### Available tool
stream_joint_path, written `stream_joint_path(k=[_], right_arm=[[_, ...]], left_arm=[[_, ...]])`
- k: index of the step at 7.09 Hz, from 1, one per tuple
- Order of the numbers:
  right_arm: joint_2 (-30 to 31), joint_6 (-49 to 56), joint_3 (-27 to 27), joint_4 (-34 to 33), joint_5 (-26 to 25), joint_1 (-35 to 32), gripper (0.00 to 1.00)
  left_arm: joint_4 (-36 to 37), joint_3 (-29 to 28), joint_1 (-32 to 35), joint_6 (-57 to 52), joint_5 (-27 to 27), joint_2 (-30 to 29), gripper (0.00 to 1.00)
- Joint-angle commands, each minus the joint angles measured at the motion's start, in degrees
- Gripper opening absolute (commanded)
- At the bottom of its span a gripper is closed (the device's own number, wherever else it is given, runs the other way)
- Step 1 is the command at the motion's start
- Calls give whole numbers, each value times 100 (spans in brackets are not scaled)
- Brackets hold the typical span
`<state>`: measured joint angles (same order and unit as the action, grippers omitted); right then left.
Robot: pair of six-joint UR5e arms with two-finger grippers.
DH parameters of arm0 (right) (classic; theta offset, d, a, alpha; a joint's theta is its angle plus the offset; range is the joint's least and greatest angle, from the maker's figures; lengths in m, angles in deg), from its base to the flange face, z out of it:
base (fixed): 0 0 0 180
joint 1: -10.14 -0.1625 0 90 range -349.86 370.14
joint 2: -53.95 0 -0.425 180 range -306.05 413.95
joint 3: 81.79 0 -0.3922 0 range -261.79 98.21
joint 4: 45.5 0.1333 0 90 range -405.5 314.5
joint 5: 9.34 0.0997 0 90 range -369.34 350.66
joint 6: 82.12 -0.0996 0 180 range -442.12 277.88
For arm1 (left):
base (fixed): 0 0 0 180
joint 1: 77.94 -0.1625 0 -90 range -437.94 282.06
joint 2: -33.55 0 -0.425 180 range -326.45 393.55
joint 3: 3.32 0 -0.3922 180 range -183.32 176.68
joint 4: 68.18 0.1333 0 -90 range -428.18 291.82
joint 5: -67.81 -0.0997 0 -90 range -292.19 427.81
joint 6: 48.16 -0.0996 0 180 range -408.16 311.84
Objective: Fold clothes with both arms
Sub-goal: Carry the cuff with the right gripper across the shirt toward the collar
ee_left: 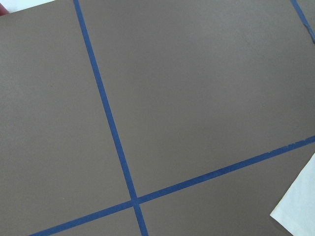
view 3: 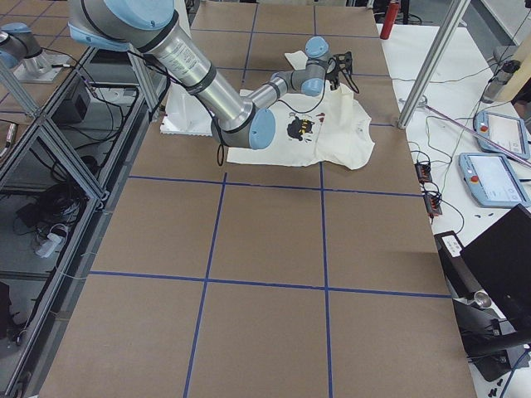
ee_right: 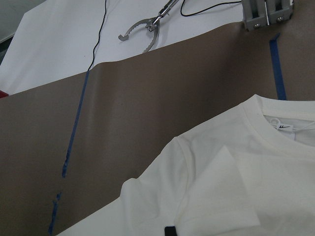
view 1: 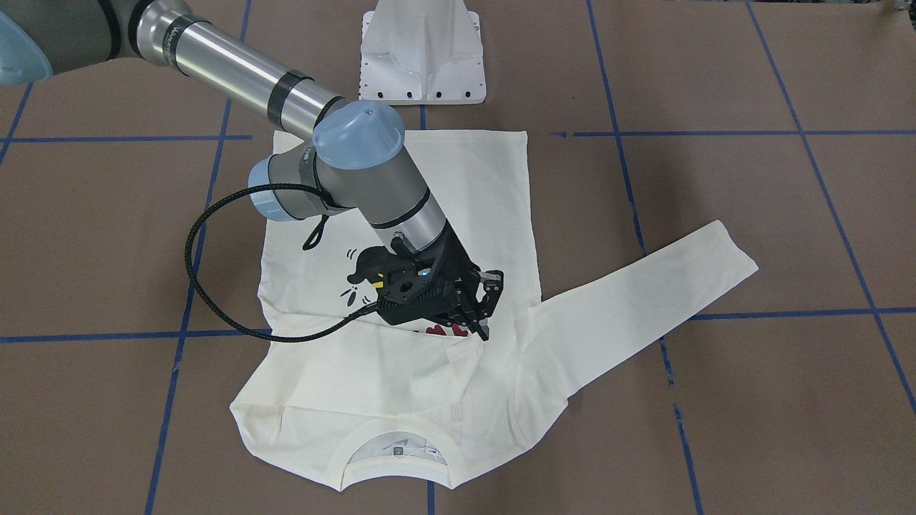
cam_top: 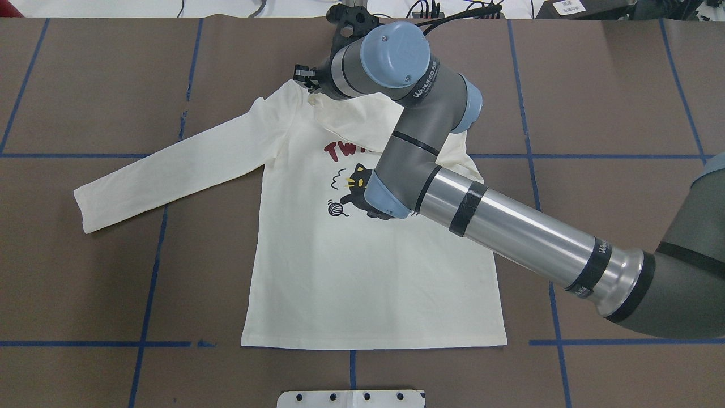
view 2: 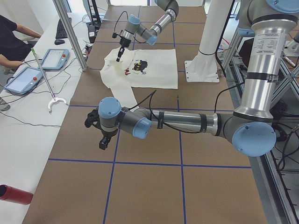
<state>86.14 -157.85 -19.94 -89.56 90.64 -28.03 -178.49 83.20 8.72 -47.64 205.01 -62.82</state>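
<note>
The shirt (cam_top: 362, 272) lies flat and print up on the table (cam_top: 595, 113) — one sleeve (cam_top: 345, 122) folded across the chest, the other sleeve (cam_top: 170, 170) stretched out. The right gripper (view 1: 481, 315) hangs low over the lettering (cam_top: 345, 150), we judge to set that fold. Its fingers are shut, perhaps pinching cloth. The left gripper (view 2: 103, 141) hovers well apart over bare table — whether its fingers are spread or shut is unclear. It is probably kept out of the way until the outstretched sleeve's turn.

Cream tee (cam_top: 362, 277) — print up, 1 slv across
</note>
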Motion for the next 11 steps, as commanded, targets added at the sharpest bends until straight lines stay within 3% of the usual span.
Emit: stream_joint_path(k=[1, 2, 5, 6, 7, 8, 9, 10, 11], right_arm=[[-597, 49, -687, 509, -424, 177, 99], [-644, 49, -744, 704, -1263, 526, 100], [-505, -29, -771, 628, -1403, 653, 100], [-452, -38, -658, 44, -1342, 636, 100], [-295, -12, -239, -667, -1054, 531, 100], [133, 14, 540, -1370, -164, 182, 100], [399, 101, 1148, -2595, 967, -370, 100], [645, 694, 1650, -3530, 1327, -758, 100], [882, 1265, 2020, -4348, 1409, -1075, 100]], left_arm=[[0, -4, 0, -8, 9, -5, 100], [-9, -4, -9, -8, 9, -13, 100], [-9, -13, -9, 18, 9, 13, 100], [-35, 48, -105, 679, -9, -30, 100], [-427, 301, -558, 1626, -444, 47, 100], [-892, 591, -1015, 2775, -909, 283, 100], [-1418, 751, -1394, 3866, -1105, 451, 100], [-2172, 874, -1719, 4546, -1429, 696, 100], [-2414, 1041, -2193, 5310, -1911, 899, 100]])
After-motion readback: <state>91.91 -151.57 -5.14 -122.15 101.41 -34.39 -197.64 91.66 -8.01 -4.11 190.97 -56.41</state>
